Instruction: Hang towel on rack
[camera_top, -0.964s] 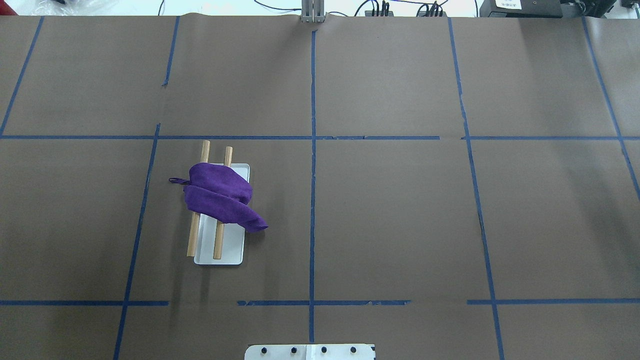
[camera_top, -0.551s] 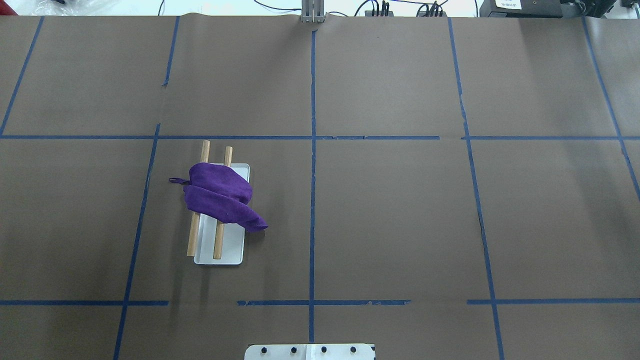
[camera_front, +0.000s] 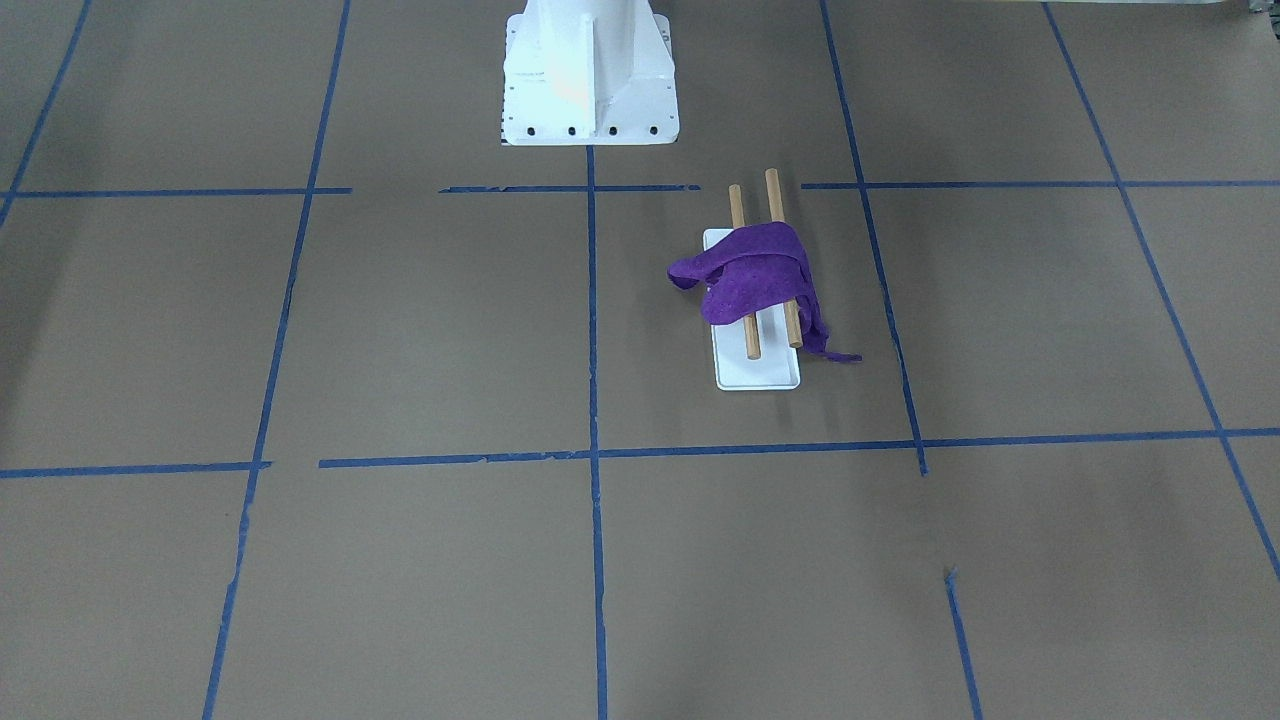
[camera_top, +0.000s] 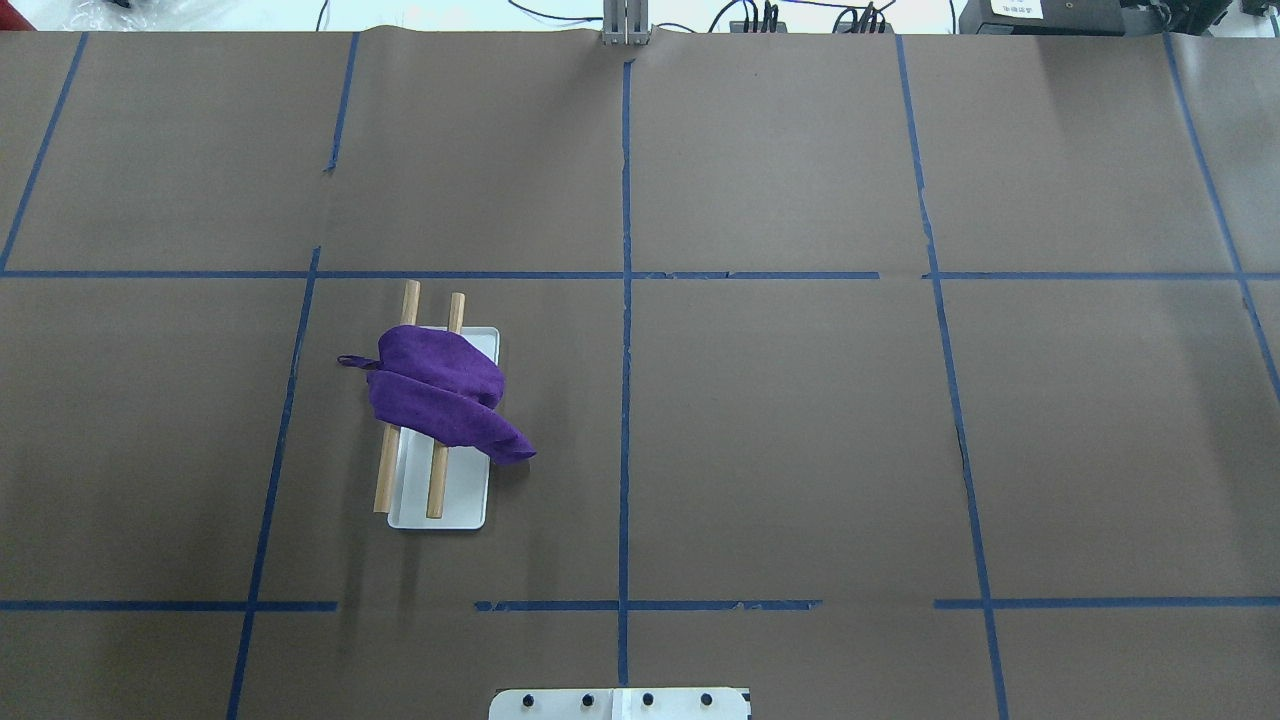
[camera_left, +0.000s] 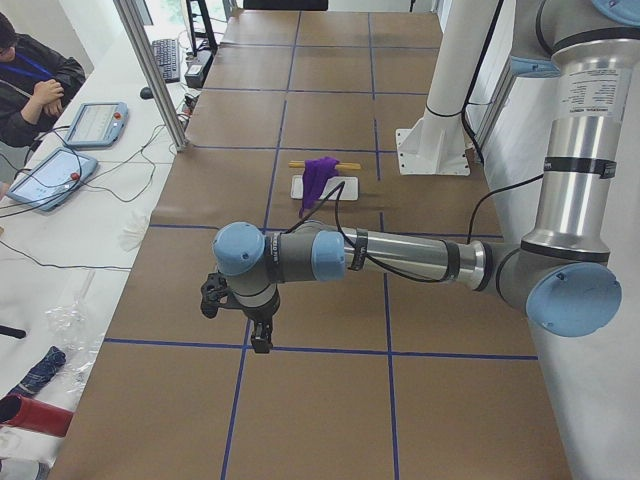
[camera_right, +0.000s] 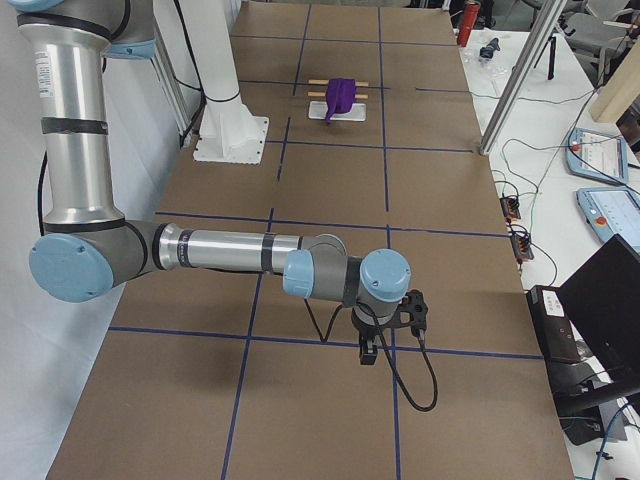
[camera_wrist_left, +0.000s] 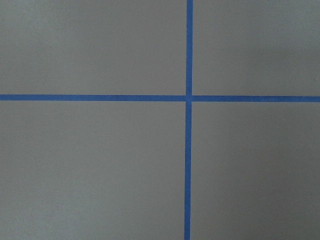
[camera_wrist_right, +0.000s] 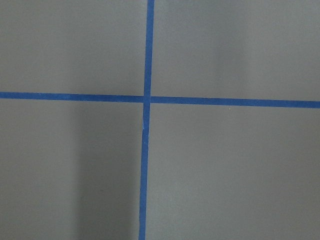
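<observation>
Towel (camera_top: 440, 400) is lying draped across both wooden rods (camera_top: 434, 490) of the rack (camera_top: 462, 505), bunched and not spread, on the robot's left half of the table (camera_top: 800, 420). One corner is hanging off the rod on the side nearer the table's middle, and a thin loop is trailing off the opposite side, seemingly down to the paper. Left gripper (camera_left: 262, 343) and right gripper (camera_right: 367, 355) are hanging over bare paper at opposite ends of the table, well apart from the rack. They are showing only in the side views, so cannot tell whether their fingers are spread or pressed together. Neither is touching the cloth, and both wrist cameras are showing only paper and blue tape. Judgement: the hang is looking done, if untidy. Handling judgement: the cloth is looking light, soft and limp with a napped, non-slippery surface. It is likely to sag and fold from any pinch point, not carry as a sheet. Best hold for any tidying is probably the free hanging corner or the raised fold between the rods, pinching cloth only. The rack is looking light, so a sideways tug risks sliding or tipping it.
</observation>
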